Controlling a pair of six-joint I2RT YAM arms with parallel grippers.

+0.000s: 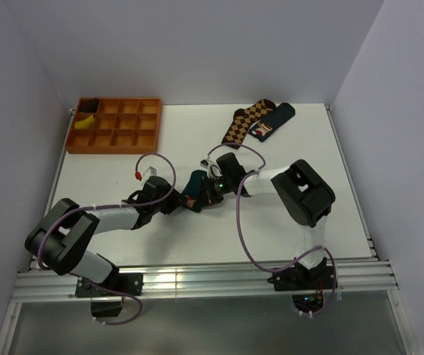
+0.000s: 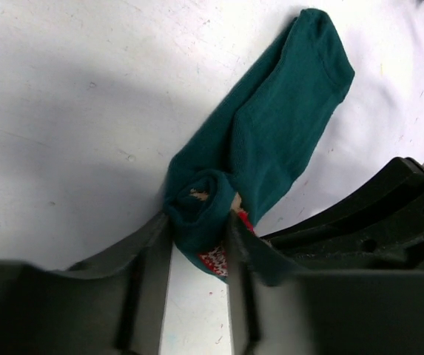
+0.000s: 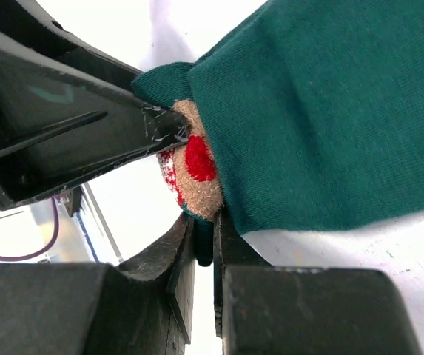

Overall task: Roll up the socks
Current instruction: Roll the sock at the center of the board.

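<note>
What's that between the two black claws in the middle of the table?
A dark teal sock, half rolled. The left gripper and right gripper both pinch its rolled end, seen best in the wrist views.

- Sock (image 2: 271,126) was dk teal w/ red/white/tan patch.
- 2nd sock (image 1: 278,118) was dk teal too, w/ multicol. patch.
- 3rd sock (image 1: 243,123) had brown/orange diamond patt.
- Tray (image 1: 112,149) was orange.
- Table (image 1: 197,237) was white.

A white counter (image 1: 330,170) carries an orange compartment tray (image 1: 113,150) far left, a brown argyle sock (image 1: 243,124) touching a dark teal patched sock (image 1: 280,115) far right, and a partly rolled teal sock (image 1: 194,185) mid-counter.
</note>
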